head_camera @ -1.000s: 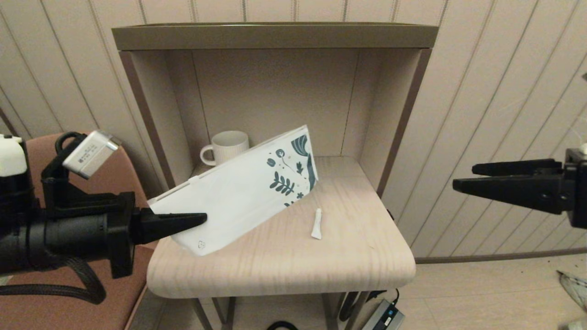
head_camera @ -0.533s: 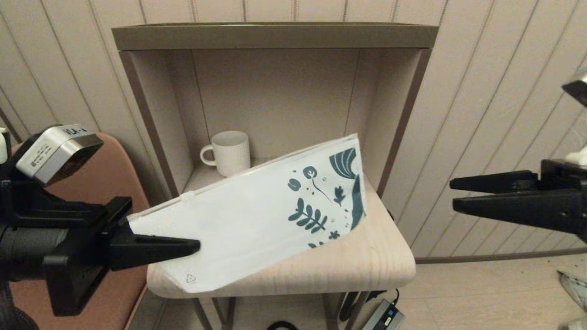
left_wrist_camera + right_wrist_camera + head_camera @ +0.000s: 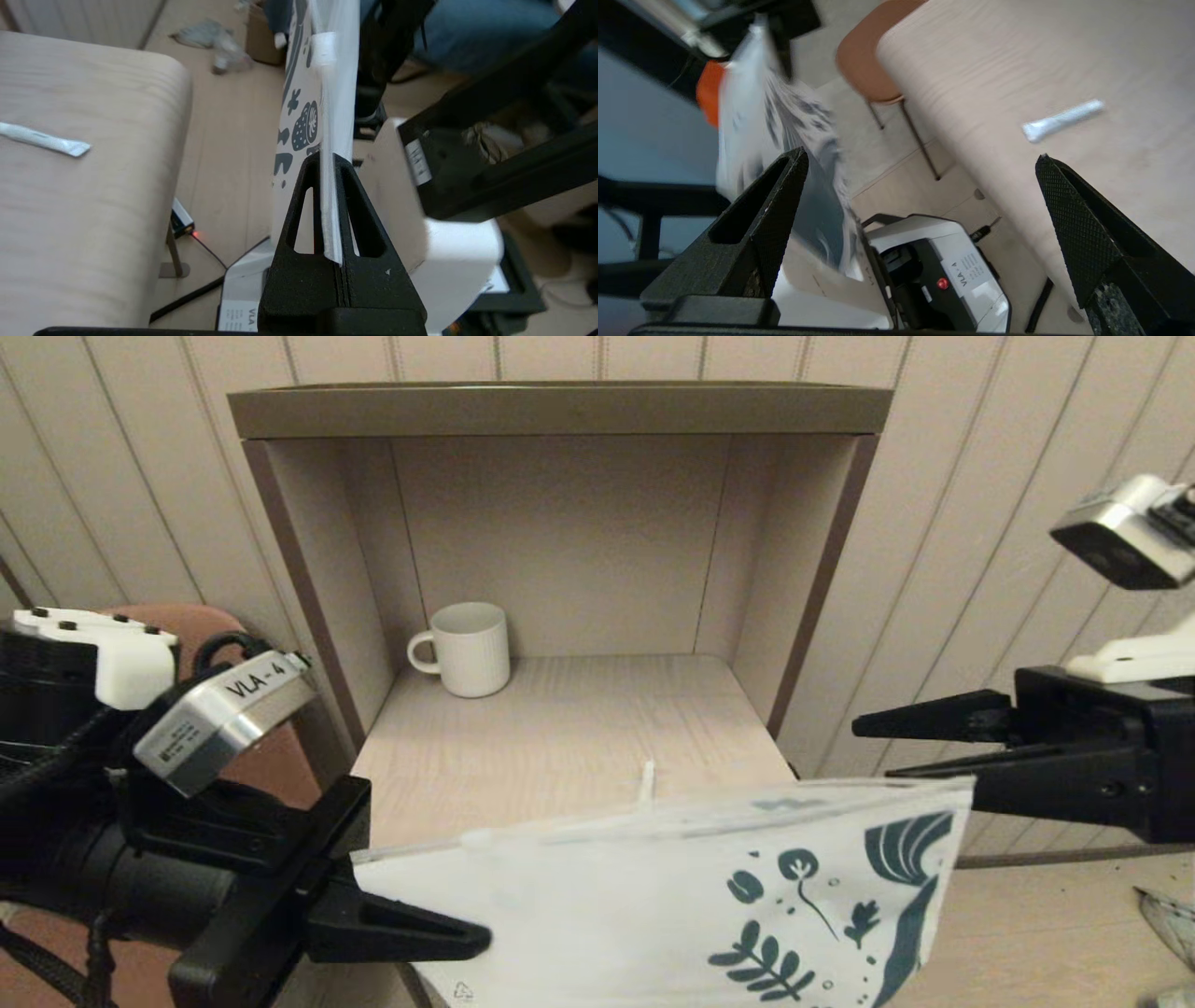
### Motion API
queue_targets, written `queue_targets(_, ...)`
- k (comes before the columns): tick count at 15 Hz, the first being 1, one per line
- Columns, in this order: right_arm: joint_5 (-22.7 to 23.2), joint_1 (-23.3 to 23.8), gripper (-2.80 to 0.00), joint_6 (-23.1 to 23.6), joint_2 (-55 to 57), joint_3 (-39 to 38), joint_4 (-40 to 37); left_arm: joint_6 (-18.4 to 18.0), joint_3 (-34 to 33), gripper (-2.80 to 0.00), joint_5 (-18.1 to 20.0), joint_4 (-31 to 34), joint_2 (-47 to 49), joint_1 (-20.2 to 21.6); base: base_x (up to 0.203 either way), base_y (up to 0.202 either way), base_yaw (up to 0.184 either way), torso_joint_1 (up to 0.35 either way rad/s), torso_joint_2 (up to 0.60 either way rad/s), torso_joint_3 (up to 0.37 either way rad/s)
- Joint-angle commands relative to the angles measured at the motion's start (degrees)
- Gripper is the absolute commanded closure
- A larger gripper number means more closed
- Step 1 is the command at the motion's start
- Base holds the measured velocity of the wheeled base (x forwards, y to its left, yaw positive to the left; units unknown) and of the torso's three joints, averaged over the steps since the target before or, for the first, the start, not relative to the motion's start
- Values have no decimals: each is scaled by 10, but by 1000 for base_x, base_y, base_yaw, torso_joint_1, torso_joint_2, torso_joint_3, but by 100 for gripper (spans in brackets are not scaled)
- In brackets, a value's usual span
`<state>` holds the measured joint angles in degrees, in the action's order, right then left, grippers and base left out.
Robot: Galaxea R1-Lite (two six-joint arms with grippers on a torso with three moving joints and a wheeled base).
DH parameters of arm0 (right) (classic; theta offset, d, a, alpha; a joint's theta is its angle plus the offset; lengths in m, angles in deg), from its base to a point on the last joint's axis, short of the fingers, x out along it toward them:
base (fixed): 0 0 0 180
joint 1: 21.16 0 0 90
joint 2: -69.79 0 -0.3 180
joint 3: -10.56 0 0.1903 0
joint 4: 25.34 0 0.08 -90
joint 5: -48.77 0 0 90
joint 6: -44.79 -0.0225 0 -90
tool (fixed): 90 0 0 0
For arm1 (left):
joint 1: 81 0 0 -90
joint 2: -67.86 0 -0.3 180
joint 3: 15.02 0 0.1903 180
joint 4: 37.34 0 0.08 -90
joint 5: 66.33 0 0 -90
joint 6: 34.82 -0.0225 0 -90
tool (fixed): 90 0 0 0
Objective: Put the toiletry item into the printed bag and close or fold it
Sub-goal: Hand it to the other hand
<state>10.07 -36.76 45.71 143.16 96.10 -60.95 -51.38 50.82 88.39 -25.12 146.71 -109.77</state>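
The left gripper [image 3: 467,938] is clamped on the plain end of the printed bag [image 3: 672,905], its two fingers pressed together with the pouch edge sandwiched between them, as the left wrist view confirms [image 3: 331,177]. The bag is held in the air, clear of the table [image 3: 560,747], in front of its near edge, hanging roughly level with the leaf-printed end pointing toward the robot's right. The right gripper [image 3: 873,747] hangs off the table's right edge with its fingers spread wide and nothing between them; its lower finger sits just beside the bag's upper printed corner, and contact cannot be confirmed. The toiletry item [image 3: 1062,120] lies flat on the table top near the near edge, separate from the bag and from both grippers; in the head view only its tip [image 3: 646,784] shows above the bag's upper edge. A ribbed white mug [image 3: 467,649] stands upright at the far left corner of the table, under the shelf hood [image 3: 560,411].
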Motion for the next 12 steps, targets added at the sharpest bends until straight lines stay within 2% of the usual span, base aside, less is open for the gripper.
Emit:
queue_targets(1, 16, -22, -280, 20, 18, -3, -1, -10, 0, 0, 2, -1, 33, -17, 0, 0, 0, 0, 0, 0)
queue_targets(4, 19, -62, -280, 47, 6, -22, -1, -11, 2, 0, 0, -5, 48, -16, 0, 0, 0, 0, 0, 0)
queue_targets(6, 15, -40, -280, 44, -8, -15, -1, -12, 6, 0, -4, -6, 51, -16, 0, 0, 0, 0, 0, 0)
queue_targets(9, 22, 25, -280, 46, -42, -7, -1, -17, 12, 0, -9, -8, 71, -5, 0, 0, 0, 0, 0, 0)
queue_targets(12, 38, 26, -280, 46, -51, -21, -2, -30, 23, 0, -13, -7, 83, 8, 0, 0, 0, 0, 0, 0)
